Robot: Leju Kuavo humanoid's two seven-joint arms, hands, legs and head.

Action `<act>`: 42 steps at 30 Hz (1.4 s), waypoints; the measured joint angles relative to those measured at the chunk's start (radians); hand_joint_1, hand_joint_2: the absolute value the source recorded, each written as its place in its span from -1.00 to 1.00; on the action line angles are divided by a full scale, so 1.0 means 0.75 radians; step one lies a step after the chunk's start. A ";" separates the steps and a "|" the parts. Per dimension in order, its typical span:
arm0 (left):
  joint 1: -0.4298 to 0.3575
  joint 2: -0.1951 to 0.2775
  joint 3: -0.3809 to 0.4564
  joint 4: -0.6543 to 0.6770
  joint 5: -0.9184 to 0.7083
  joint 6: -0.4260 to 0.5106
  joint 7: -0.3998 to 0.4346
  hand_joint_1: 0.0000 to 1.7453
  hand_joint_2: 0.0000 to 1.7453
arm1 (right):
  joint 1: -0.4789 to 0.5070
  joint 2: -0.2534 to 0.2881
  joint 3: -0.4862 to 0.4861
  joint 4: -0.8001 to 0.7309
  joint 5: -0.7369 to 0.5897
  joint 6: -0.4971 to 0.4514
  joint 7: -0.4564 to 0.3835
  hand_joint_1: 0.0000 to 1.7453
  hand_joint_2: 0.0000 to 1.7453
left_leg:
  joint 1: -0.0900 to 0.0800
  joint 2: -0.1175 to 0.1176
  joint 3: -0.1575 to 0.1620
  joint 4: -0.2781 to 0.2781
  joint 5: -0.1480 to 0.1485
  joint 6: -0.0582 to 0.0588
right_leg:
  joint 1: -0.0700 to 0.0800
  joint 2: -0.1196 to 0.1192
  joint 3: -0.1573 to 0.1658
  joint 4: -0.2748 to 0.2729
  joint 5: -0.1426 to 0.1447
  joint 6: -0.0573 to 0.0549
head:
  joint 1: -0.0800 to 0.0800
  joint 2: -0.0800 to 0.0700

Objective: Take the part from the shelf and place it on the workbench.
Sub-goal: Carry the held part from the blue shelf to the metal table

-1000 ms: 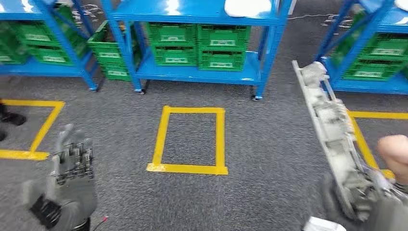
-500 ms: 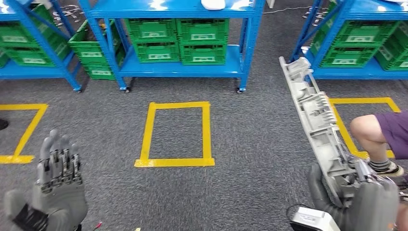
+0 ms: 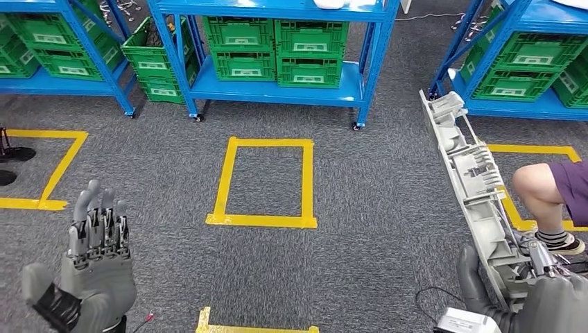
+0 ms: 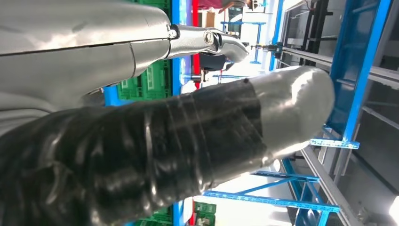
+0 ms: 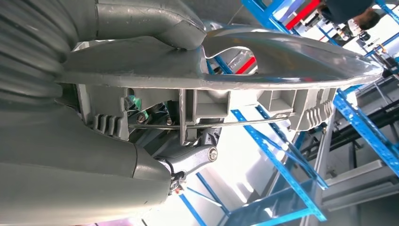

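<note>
Beside one person's leg (image 3: 539, 186), right hand (image 3: 537, 295) grips one part (image 3: 475, 187).

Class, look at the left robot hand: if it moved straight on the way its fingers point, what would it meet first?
Probably nothing near: the left robot hand points ahead over bare carpet, toward the blue shelf holding green crates. Depth is unclear.
</note>
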 joint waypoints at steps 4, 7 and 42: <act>0.000 0.000 0.000 0.001 -0.001 0.004 0.000 -1.00 -1.00 | 0.002 -0.001 -0.001 0.000 -0.016 -0.001 -0.001 1.00 1.00 | 0.003 -0.010 -0.036 0.027 0.009 -0.034 | 0.000 -0.013 0.001 -0.044 0.000 -0.050 | 0.002 0.000; 0.002 0.000 0.000 0.002 -0.004 0.006 0.001 -1.00 -1.00 | 0.001 -0.001 -0.002 0.000 -0.023 -0.001 -0.003 1.00 1.00 | 0.019 -0.014 -0.113 0.200 -0.099 -0.069 | -0.006 -0.030 -0.004 -0.052 0.017 -0.070 | -0.016 0.000; 0.005 0.003 0.004 0.006 -0.018 0.016 0.020 -1.00 -1.00 | -0.018 0.007 -0.022 0.023 -0.101 0.037 -0.049 1.00 1.00 | 0.066 -0.011 -0.112 0.258 -0.096 -0.102 | -0.020 -0.094 -0.036 -0.079 0.072 -0.051 | -0.010 0.000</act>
